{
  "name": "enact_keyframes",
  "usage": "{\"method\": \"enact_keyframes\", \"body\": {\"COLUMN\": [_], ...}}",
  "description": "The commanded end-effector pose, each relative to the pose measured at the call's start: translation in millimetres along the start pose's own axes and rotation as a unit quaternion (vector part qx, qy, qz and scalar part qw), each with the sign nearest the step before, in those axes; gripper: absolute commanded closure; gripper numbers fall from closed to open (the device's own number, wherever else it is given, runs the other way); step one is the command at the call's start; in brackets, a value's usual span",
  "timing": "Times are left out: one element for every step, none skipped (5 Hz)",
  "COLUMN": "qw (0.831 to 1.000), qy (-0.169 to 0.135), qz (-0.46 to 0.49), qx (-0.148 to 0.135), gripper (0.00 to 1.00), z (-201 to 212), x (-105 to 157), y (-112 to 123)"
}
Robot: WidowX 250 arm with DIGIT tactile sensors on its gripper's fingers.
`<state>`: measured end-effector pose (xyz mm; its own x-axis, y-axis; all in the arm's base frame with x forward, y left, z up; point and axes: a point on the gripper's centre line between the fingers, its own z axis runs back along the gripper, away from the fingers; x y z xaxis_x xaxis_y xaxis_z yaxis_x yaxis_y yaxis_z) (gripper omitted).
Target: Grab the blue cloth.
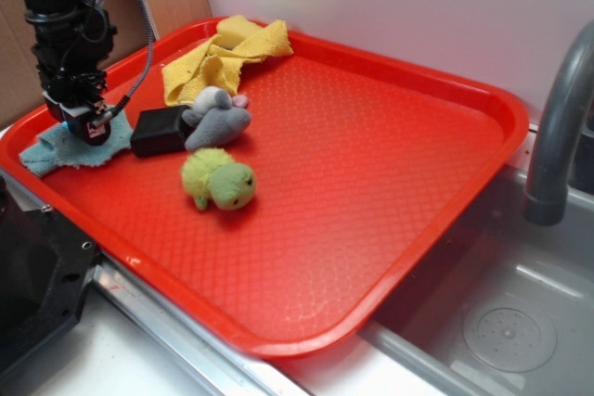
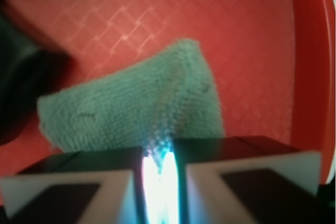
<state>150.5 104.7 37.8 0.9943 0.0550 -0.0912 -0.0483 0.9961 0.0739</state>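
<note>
The pincer pinches the blue cloth at the red tray's left edge, not lifted yet.

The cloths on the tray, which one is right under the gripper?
The blue cloth, at the tray's left corner beneath the gripper; the yellow cloth lies crumpled by the back rim.

No readable text, label, brand, number or sign shows in either view, whether on the objects, the surfaces beneath them or the robot itself.
</note>
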Motion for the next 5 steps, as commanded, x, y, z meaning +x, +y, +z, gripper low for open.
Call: {"method": "enact_keyframes", "body": {"qw": [0.996,0.991,0.992,0.994,0.995], "qy": [-0.082,-0.122,-0.109,-0.097,-0.086], "qz": [-0.006,-0.003,-0.003,0.010,0.005], "qx": [-0.020,-0.047,-0.059,-0.053,-0.047], "gripper": [1.00,1.00,1.00,1.00,1.00], "z": [87,143,195,245,246], "x": [14,23,31,38,42], "y": [-41,-59,-73,-90,-96]}}
